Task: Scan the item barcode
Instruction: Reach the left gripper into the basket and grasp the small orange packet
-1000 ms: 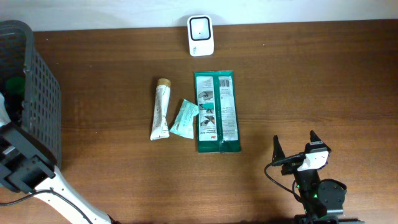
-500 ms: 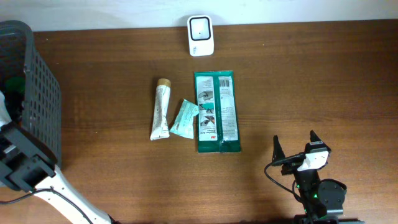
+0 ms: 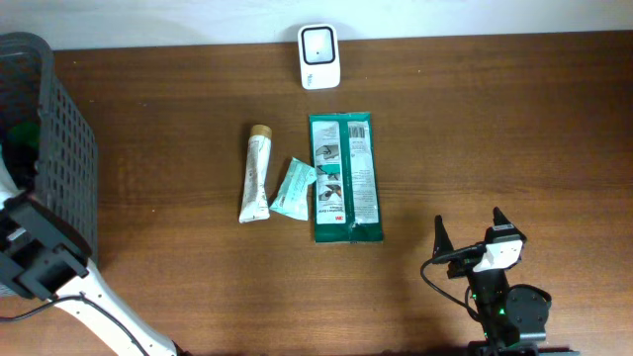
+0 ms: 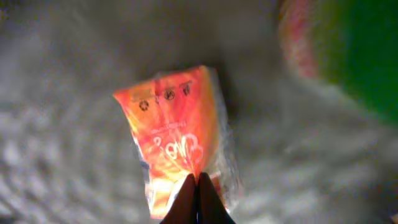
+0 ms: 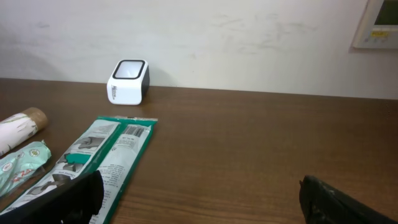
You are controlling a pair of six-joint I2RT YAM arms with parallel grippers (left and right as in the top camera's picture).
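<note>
**Left gripper closed at orange packet in basket; right gripper wide**

The left gripper (image 4: 198, 182) was inside the dark mesh basket (image 3: 61, 148) at the left edge of the overhead view. Its 2 jaws were pressed fully together, their tips meeting over the lower part of an orange packet (image 4: 171, 124) at the centre of the left wrist view. Whether the wrapper was pinched between them could not be told. A blurred green object (image 4: 364, 53) lay in the upper right of that view.

The right gripper (image 3: 470, 233) stood at the lower right of the overhead view with its jaws spread wide and nothing between them.

The white scanner (image 3: 318, 56) sat at the top centre of the brown table (image 3: 495, 129). Below it, near the middle, 3 items lay side by side: a pale tube (image 3: 256, 174), a small light-green sachet (image 3: 293, 188) just beside it, and a long green packet (image 3: 344, 178) to the right, touching the sachet.
</note>
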